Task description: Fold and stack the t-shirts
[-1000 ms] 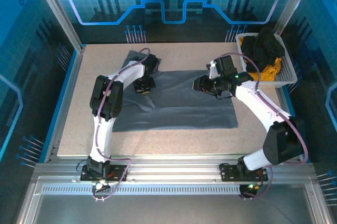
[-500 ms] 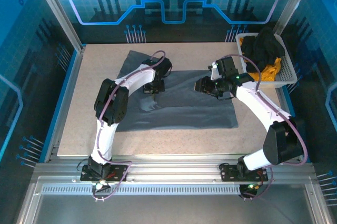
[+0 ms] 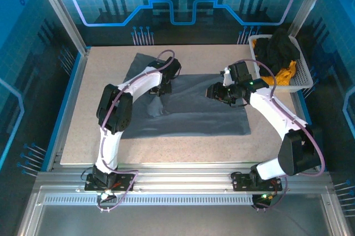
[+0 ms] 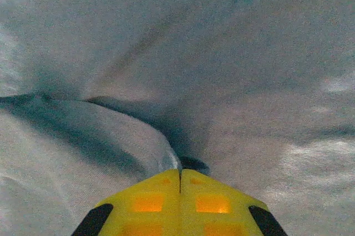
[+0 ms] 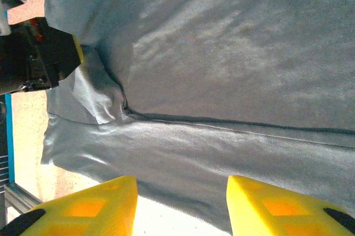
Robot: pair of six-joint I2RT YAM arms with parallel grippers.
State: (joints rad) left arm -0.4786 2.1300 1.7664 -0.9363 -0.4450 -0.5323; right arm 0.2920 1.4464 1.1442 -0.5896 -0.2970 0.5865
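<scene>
Top external view: the grey shirt is lying mid-frame, and the left gripper is pinching a fold of it with fingers closed. The right gripper is hovering above, fingers parted and holding nothing. That thin pinch is risking a slip, which would bunch the fold

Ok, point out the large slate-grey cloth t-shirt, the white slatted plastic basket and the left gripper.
large slate-grey cloth t-shirt [image 3: 194, 117], top view, flat middle
white slatted plastic basket [image 3: 303, 74], top view, right wall
left gripper [image 4: 179, 176], left wrist view, closed tips

Left hand pinched shut on a far-stretched arm; right hand with fingers apart, arm bent inward.
</scene>
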